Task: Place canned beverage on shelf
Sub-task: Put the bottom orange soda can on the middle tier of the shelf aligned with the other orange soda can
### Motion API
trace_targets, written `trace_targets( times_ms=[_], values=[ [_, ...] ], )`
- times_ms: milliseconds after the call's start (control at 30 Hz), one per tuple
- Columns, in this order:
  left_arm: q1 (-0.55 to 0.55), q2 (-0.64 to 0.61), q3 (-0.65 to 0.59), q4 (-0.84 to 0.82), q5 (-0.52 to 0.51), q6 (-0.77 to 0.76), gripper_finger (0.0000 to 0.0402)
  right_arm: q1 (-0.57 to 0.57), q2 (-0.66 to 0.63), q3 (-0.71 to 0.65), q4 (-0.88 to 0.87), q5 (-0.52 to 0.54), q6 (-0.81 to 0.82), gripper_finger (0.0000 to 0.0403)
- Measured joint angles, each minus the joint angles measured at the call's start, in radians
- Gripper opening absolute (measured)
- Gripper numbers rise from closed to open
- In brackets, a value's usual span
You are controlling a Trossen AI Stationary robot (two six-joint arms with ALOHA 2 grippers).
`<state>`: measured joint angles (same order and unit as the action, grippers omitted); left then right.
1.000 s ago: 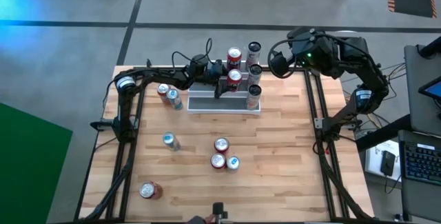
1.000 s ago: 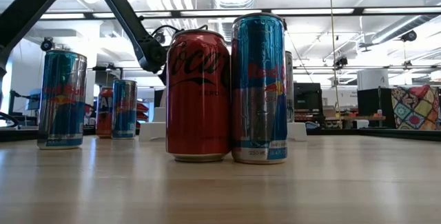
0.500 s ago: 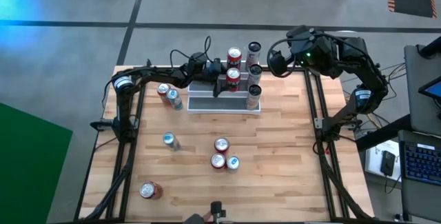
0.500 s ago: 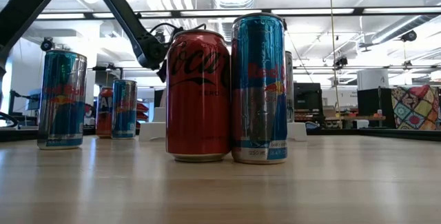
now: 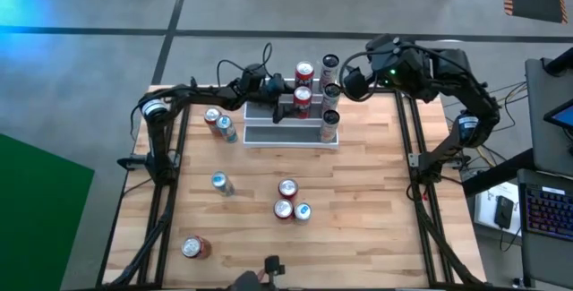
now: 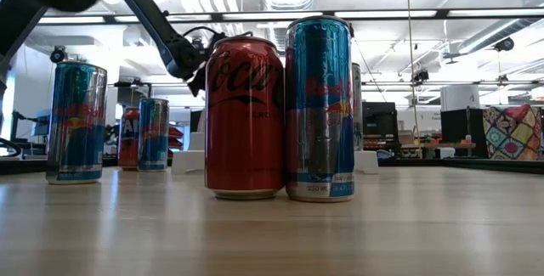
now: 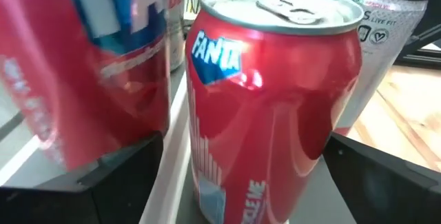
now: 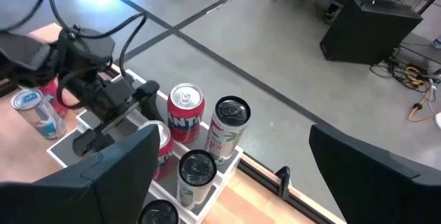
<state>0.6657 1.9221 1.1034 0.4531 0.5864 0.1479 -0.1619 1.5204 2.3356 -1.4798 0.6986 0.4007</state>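
Clearly "Fanta" on red can (image 7: 272, 107)

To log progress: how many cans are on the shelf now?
5: a red can on the rear step, a second red can one step nearer, and three slim cans at the shelf's right end. None seems hidden.

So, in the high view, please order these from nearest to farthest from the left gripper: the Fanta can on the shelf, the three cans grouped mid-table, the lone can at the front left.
1. Fanta can, on the shelf, at the left gripper.
2. Three grouped cans, mid-table.
3. Lone can, front left corner.
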Motion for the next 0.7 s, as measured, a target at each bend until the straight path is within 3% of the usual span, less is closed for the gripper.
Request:
trace_targets(
  times_ms=[233,500,700],
  values=[
    [0.038,-0.057,-0.024,-0.072,-0.008,0.020,0.0380,0.000,0.011,0.000,-0.001,-0.001,-0.005,0.0363],
    [0.036,-0.120,-0.035,-0.298,-0.006,0.116,0.0380,-0.002,0.024,0.000,0.004,0.001,-0.009,0.0363],
    [0.031,-0.124,-0.044,-0.353,0.007,0.136,0.0360,-0.002,0.036,0.000,0.004,0.001,-0.007,0.0363]
  ],
)
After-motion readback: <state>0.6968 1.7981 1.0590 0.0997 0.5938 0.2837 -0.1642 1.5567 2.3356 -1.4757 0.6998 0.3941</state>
